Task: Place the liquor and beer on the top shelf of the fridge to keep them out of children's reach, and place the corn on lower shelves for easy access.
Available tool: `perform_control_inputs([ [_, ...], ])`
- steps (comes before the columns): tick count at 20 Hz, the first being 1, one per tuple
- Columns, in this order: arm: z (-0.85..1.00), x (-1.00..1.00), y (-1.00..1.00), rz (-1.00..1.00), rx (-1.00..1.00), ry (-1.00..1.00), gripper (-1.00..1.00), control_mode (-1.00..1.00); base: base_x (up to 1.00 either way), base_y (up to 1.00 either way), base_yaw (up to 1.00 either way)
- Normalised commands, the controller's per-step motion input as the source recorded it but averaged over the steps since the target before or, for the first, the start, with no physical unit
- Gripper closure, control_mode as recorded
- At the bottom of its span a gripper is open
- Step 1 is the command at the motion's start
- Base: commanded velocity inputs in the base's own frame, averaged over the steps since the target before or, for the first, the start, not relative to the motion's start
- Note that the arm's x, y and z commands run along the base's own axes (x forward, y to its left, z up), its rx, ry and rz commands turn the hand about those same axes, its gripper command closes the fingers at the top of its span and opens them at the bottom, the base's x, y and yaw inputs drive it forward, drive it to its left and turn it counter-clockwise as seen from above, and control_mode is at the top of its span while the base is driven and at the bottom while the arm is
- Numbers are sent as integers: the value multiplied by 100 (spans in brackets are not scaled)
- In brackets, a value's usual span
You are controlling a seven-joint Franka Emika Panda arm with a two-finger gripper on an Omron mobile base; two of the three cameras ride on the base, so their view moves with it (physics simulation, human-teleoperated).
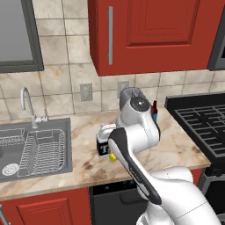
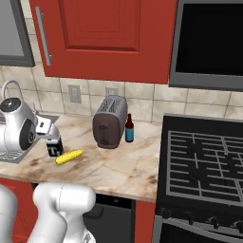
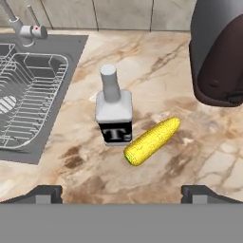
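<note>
Left base view: you see the arm bent over the marble counter (image 1: 176, 149), between the sink (image 1: 35, 149) and the stove (image 1: 202, 123). The liquor (image 1: 103, 148) shows partly behind the forearm, its black label visible, with a yellow tip of the corn (image 1: 113, 157) just beside it. The beer (image 1: 154, 110) stands behind the arm, near the toaster (image 1: 130, 94).

Right base view: you see the gripper (image 2: 53, 138) held over the liquor (image 2: 55, 151) at the left of the counter. The corn (image 2: 69, 156) lies just beside the bottle. The beer (image 2: 129, 128), dark red-brown with a blue label, stands upright just beside the toaster (image 2: 109, 122). All three items are on the counter, so the step in hand is judged to be the first pick, most likely the liquor.

Hand view: the jaws stand fully released, nothing between them. The liquor (image 3: 113, 112) stands upright, pale and clear, with a slim neck and a black label bearing a white T. The corn (image 3: 152, 141) lies at its right, very close or touching at the base. For the next move, centre the fingers on the bottle, descend, and close without knocking the corn.
</note>
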Motion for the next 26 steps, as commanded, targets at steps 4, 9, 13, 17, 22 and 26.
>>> perform_control_inputs([
  [4,-17,30,5,0,2,0,-100,-100,0,0,0],
  [9,-30,23,0,0,0,-5,-100,-100,0,0,0],
  [13,-34,21,0,0,0,-7,-100,-100,0,0,0],
  [17,-17,24,9,0,0,-9,-100,-100,0,0,0],
  [22,-4,21,21,0,0,-11,-100,-100,0,0,0],
  [26,-1,22,22,0,0,-9,-100,-100,0,0,0],
])
